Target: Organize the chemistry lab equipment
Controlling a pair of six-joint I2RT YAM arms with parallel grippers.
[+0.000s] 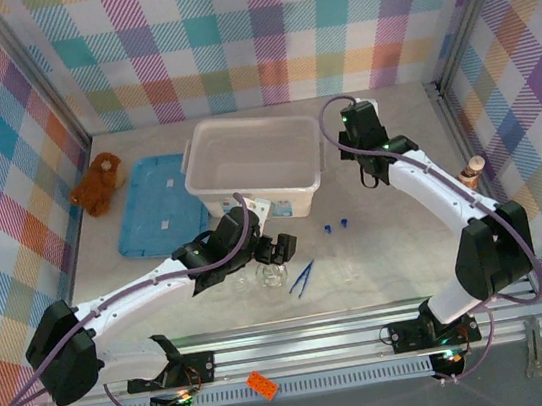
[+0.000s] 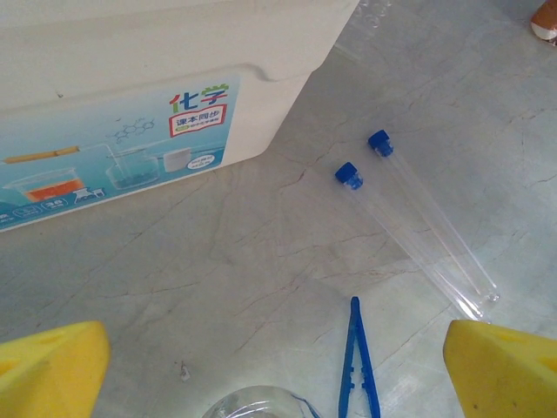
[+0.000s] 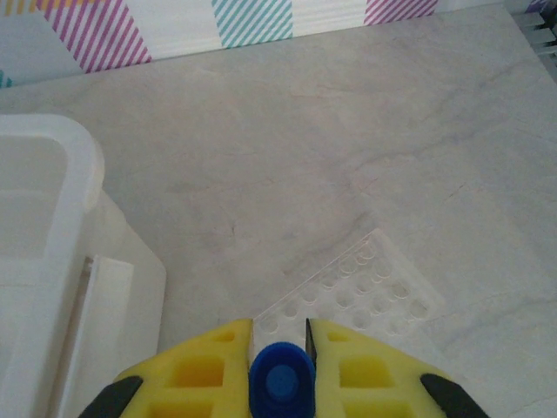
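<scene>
Bright, even light falls from above in all three feeds. The pale tabletop (image 1: 387,237) carries only soft, short shadows, as beside the white box (image 2: 130,70). I see no hard glare, yet the clear test tubes (image 2: 418,226) almost melt into the marble. Close to the right wrist lens, the yellow fingers (image 3: 196,370) of the right end effector (image 3: 278,341) and the blue-capped tube (image 3: 281,381) look soft, while the surface beyond is sharper.

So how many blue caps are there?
3. Two top the thin clear test tubes side by side on the grey table; the third blue cap is pinched in the right gripper. Others may hide inside the white plastic box.
</scene>
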